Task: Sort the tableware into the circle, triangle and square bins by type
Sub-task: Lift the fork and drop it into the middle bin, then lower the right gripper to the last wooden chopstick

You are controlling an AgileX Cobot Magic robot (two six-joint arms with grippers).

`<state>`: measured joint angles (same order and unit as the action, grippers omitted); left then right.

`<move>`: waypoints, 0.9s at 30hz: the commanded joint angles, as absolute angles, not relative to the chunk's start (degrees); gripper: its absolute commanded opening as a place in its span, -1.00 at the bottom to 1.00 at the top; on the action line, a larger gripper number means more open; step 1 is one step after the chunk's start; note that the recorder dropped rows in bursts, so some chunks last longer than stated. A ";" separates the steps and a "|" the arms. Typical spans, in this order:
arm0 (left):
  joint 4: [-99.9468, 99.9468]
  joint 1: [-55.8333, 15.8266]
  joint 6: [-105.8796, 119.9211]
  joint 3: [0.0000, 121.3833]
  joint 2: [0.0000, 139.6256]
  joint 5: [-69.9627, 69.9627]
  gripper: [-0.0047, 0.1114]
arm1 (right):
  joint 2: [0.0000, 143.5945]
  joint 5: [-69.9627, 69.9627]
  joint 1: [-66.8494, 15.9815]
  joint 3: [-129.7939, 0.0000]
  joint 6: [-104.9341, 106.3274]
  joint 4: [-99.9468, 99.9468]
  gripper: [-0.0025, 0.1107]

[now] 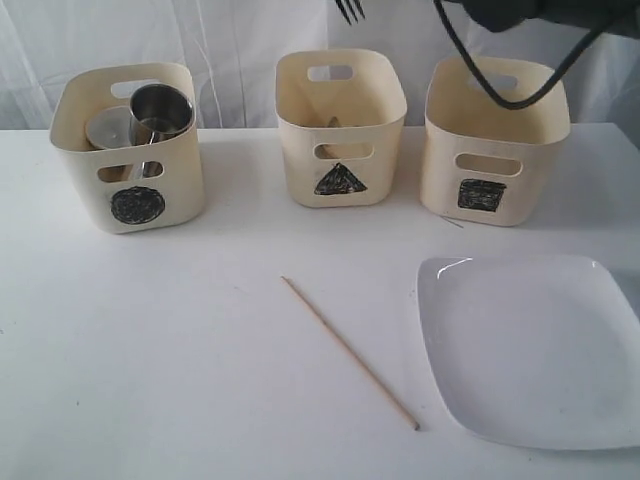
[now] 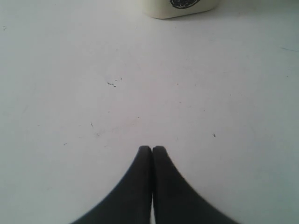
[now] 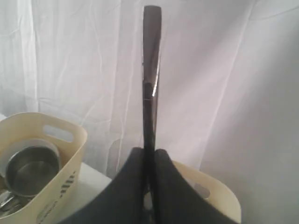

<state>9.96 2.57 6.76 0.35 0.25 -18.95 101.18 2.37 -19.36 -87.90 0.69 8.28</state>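
Your right gripper (image 3: 149, 154) is clamped on the steel fork (image 3: 151, 70), pinching its narrow shaft between the pads with most of its length sticking out beyond them. In the exterior view only its pronged end shows, at the top edge above the triangle bin (image 1: 300, 150). Judge the fork as light, rigid and slick: polished metal can pivot or slide between smooth pads, so carry it gently and release it only when it is low over the bin mouth. Your left gripper (image 2: 152, 148) is closed on nothing, hovering over bare table (image 2: 93, 84) near the circle bin (image 1: 80, 170), which already holds the steel mugs (image 1: 162, 108). Two pieces lie on the table. The wooden chopstick (image 1: 348, 353) lies diagonally, just left of the plate and apart from it. It is light, stiff and thin and is likely to roll, so take it near its middle with the fingers straddling it crosswise. The large white square plate (image 1: 530, 350), in front of the square bin (image 1: 450, 180), looks the heaviest and most breakable piece, glossy and flat on the surface. Its raised rim is the only place to pinch, and it will probably droop from a one-sided hold.
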 commanded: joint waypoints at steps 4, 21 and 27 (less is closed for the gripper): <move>10.30 2.73 6.38 0.00 0.00 -19.31 -0.92 | 109.17 8.02 -17.30 -87.67 1.80 8.83 -0.96; 10.13 2.73 6.38 0.00 0.00 -19.24 -0.92 | 127.39 35.12 -13.70 -90.83 0.00 6.97 -0.46; 10.13 2.73 6.38 0.00 0.00 -19.24 -0.92 | 126.48 33.01 -13.70 -90.83 -3.40 6.97 -0.27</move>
